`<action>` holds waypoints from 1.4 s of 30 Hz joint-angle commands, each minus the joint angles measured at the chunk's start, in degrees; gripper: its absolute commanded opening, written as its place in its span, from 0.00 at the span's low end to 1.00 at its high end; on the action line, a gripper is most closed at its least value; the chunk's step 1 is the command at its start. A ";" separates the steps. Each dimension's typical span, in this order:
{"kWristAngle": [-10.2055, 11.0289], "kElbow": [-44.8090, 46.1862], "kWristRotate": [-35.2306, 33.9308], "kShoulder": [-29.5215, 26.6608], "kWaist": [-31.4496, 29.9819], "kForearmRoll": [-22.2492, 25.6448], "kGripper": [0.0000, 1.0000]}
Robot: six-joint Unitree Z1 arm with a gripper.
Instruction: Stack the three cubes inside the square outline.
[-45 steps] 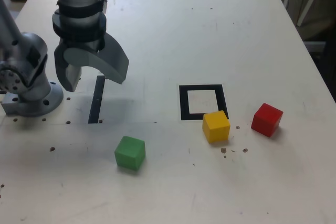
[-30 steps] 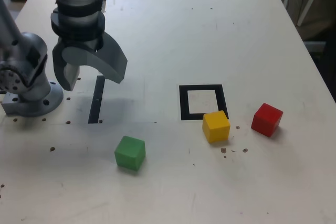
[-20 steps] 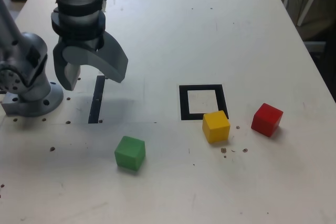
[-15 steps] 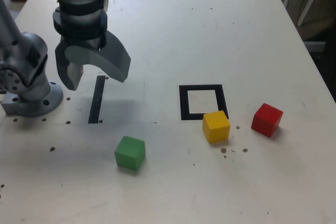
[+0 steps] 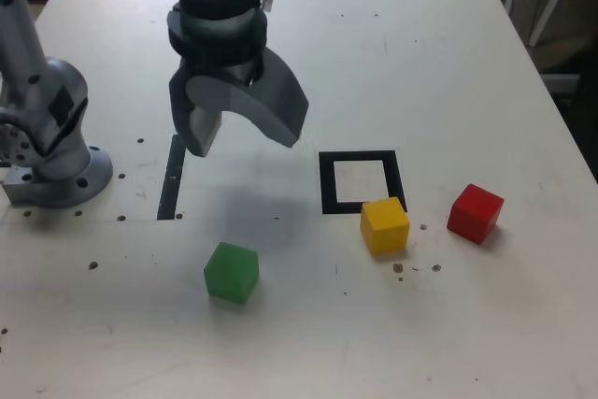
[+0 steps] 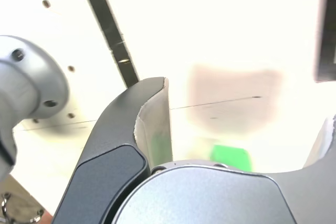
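Above the table (image 5: 448, 324), the claw (image 5: 245, 133) hangs with its jaws spread wide, empty.

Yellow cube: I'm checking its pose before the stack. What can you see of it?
The yellow cube is small, matte and plain, seemingly solid. It sits flat on the table, turned slightly, at the near edge of the square outline in the exterior view, hiding part of its black border. Contact with the border is unclear. Nothing grips it.
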 commanded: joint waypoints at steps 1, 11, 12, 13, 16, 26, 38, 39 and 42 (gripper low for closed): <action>0.63 -1.88 0.75 1.45 -0.08 0.58 1.00; 5.24 -11.60 4.92 8.58 -1.28 1.45 1.00; 5.62 -12.78 5.46 9.30 -1.45 1.64 1.00; 5.97 -14.36 6.20 10.27 -1.61 2.01 1.00; 6.31 -18.05 7.85 12.63 -1.74 3.33 1.00; 7.66 -31.37 13.14 20.98 -1.75 8.95 1.00; 9.77 -45.94 18.75 29.60 -1.74 10.75 1.00; 9.89 -46.77 18.90 30.16 -1.75 10.79 1.00; 10.36 -48.93 19.21 32.04 -1.88 10.96 1.00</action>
